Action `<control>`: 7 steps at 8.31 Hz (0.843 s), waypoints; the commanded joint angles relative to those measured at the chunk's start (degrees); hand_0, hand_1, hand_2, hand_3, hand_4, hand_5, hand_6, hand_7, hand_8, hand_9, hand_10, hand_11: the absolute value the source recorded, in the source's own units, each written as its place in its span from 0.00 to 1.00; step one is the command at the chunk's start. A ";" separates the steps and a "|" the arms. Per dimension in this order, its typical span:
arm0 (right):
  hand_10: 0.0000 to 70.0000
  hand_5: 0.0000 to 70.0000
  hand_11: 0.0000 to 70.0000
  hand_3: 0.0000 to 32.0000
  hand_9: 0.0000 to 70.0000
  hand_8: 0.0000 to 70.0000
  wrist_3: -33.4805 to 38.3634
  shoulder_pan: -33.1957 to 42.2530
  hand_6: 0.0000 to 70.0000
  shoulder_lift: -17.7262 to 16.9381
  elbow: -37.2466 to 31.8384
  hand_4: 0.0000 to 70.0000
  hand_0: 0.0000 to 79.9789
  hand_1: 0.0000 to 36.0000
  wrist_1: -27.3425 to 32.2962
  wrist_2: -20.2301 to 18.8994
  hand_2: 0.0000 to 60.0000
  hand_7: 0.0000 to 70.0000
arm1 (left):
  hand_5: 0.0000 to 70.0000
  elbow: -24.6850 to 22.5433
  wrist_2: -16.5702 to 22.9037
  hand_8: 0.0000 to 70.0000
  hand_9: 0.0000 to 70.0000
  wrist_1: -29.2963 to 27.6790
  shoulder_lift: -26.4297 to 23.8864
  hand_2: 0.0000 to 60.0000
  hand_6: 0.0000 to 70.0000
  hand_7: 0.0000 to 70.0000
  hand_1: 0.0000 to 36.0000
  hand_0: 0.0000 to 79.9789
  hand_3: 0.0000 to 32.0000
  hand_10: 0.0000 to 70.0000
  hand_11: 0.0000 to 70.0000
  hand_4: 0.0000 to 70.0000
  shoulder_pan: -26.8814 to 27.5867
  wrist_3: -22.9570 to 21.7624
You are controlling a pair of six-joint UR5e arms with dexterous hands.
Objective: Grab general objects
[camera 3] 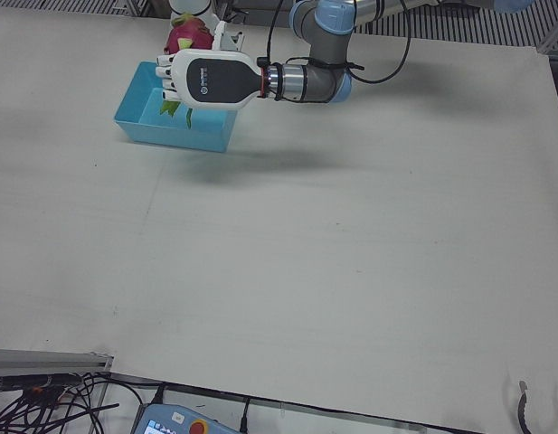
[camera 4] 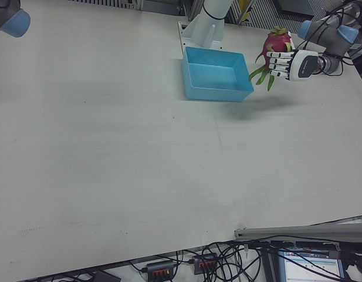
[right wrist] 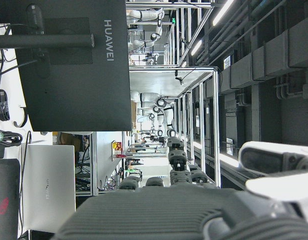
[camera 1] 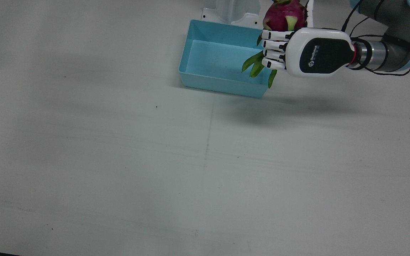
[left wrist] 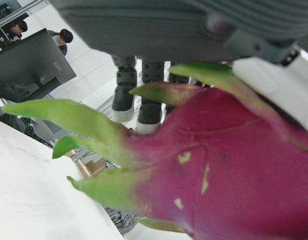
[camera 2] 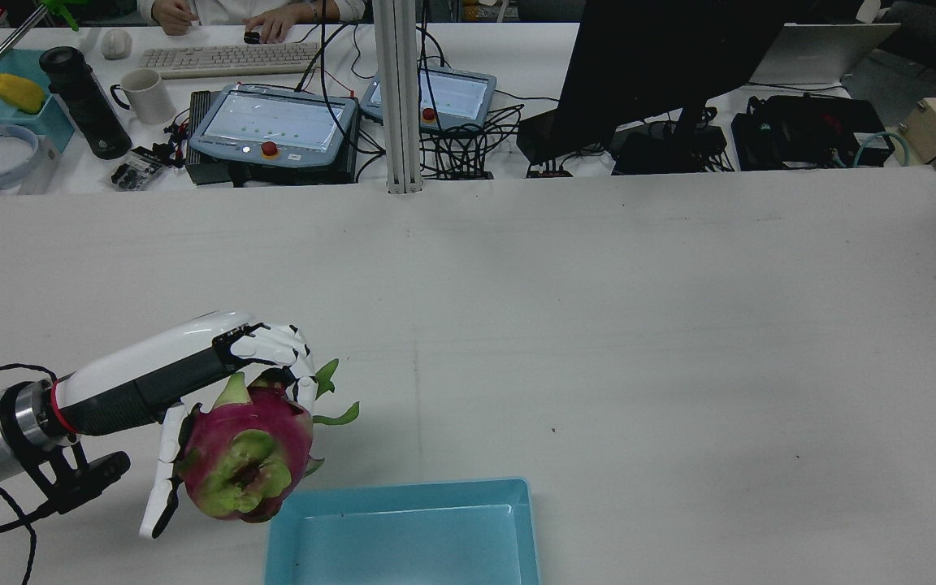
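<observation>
Dragonfruit sits in my left hand, lifted clear of the table. From the rear view I see the fingers curled over the top of the fruit and the thumb running down its left side, so the hand is clenched around it. The fruit's pale green end faces the rear camera, and its green leaf tips stick out to the right, past the fingers.

From the front view, the hand shows its white back and dark panel, palm down, with the dragonfruit showing above the fingers and the leaf tips hanging over the right end of the blue bin. The fruit's body is beside the bin's right edge rather than inside it; only the leaves overlap the rim. The bin is bare inside.

On the left hand view the red skin and green scales fill most of the frame, pressed up under the palm.

My right hand shows only in its own view, pointed at the room beyond the table. Its fingers stretch out with nothing between them.
</observation>
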 commanded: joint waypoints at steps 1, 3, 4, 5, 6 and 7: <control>0.00 0.00 0.00 0.00 0.00 0.00 0.00 0.00 0.00 0.00 0.00 0.00 0.00 0.00 0.00 0.00 0.00 0.00 | 1.00 -0.17 -4.60 0.78 1.00 -2.02 1.13 1.00 0.90 1.00 0.83 0.56 0.00 1.00 1.00 0.46 11.07 4.65; 0.00 0.00 0.00 0.00 0.00 0.00 0.00 0.00 0.00 0.00 0.00 0.00 0.00 0.00 0.00 0.00 0.00 0.00 | 1.00 -0.08 -5.58 0.79 1.00 -2.02 0.96 1.00 0.91 1.00 0.83 0.57 0.00 1.00 1.00 0.47 13.04 5.64; 0.00 0.00 0.00 0.00 0.00 0.00 0.00 0.00 0.00 0.00 0.00 0.00 0.00 0.00 0.00 0.00 0.00 0.00 | 1.00 -0.08 -5.66 0.78 1.00 -2.02 0.96 1.00 0.89 1.00 0.81 0.57 0.00 1.00 1.00 0.47 13.48 5.73; 0.00 0.00 0.00 0.00 0.00 0.00 0.00 0.00 0.00 0.00 0.00 0.00 0.00 0.00 0.00 0.00 0.00 0.00 | 1.00 0.27 -6.45 0.67 0.88 -3.85 0.96 1.00 0.77 0.88 0.71 0.57 0.00 0.90 1.00 0.43 13.48 5.65; 0.00 0.00 0.00 0.00 0.00 0.00 0.00 0.00 0.00 0.00 0.00 0.00 0.00 0.00 0.00 0.00 0.00 0.00 | 1.00 0.27 -6.45 0.48 0.62 -4.82 1.04 0.70 0.60 0.73 0.40 0.59 0.00 0.74 1.00 0.32 13.57 5.47; 0.00 0.00 0.00 0.00 0.00 0.00 0.09 0.00 0.00 0.00 0.00 0.00 0.00 0.00 0.00 0.00 0.00 0.00 | 1.00 0.27 -6.45 0.32 0.44 -5.79 1.04 0.18 0.48 0.70 0.26 0.61 0.00 0.68 0.98 0.25 13.74 5.29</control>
